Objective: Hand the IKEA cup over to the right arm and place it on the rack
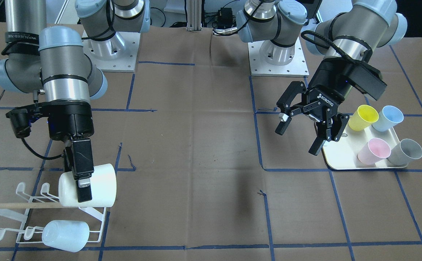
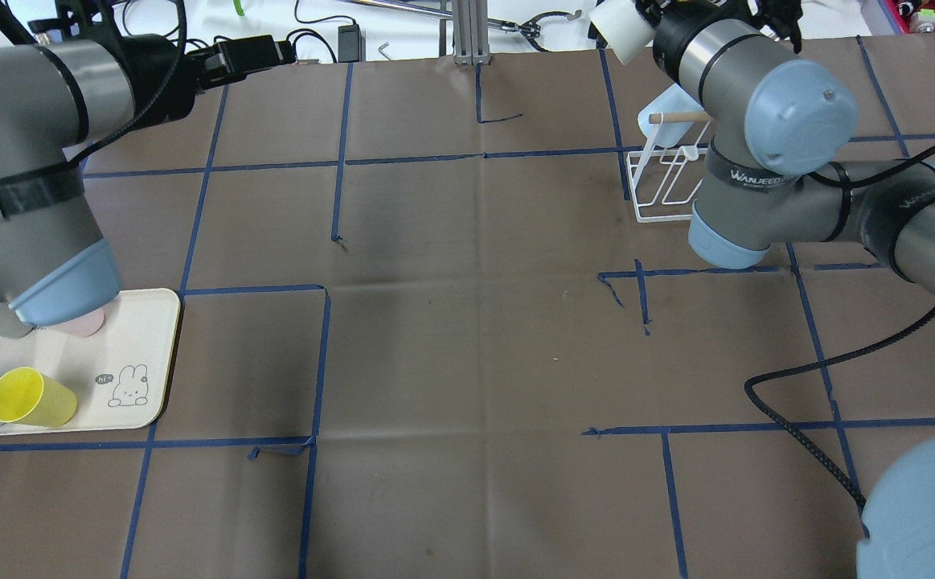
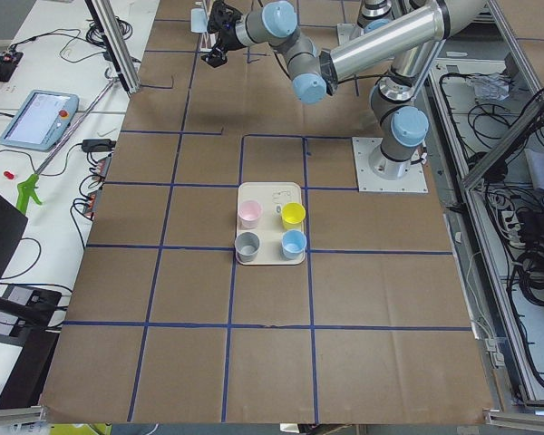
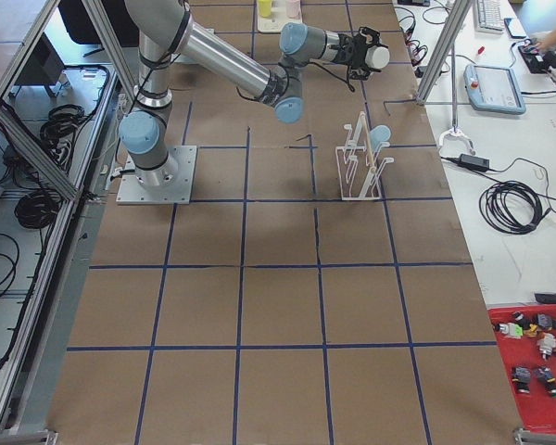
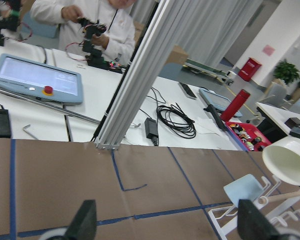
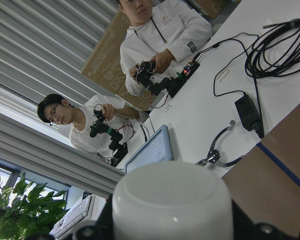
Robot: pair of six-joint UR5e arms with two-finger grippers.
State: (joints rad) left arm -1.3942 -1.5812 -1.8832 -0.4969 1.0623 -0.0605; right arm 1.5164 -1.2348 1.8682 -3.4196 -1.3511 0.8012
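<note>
- IKEA cup (image 1: 100,185), plain white, lay on its side in the right gripper (image 1: 82,186), its open mouth turned toward the middle of the table (image 1: 196,145).
- That gripper's fingers (image 1: 84,188) were clamped across the cup's body, one in front and the other hidden behind it.
- From where I stood the cup hung above the rack (image 1: 96,214), over one end of its wooden dowel (image 1: 15,205). The left wrist view showed a small gap between cup and dowel.
- A pale blue cup (image 1: 65,235) sat tilted on one of the rack's outer prongs, mouth down.
- Across the table, well apart, the left gripper (image 1: 297,139) hovered with its fingers spread wide and nothing between them.
- It hung well clear of a cream tray (image 1: 341,159).
- On the tray stood four cups: a yellow cup (image 1: 365,116), a light blue cup (image 1: 390,117), a pink cup (image 1: 376,149) and a grey cup (image 1: 406,151).
</note>
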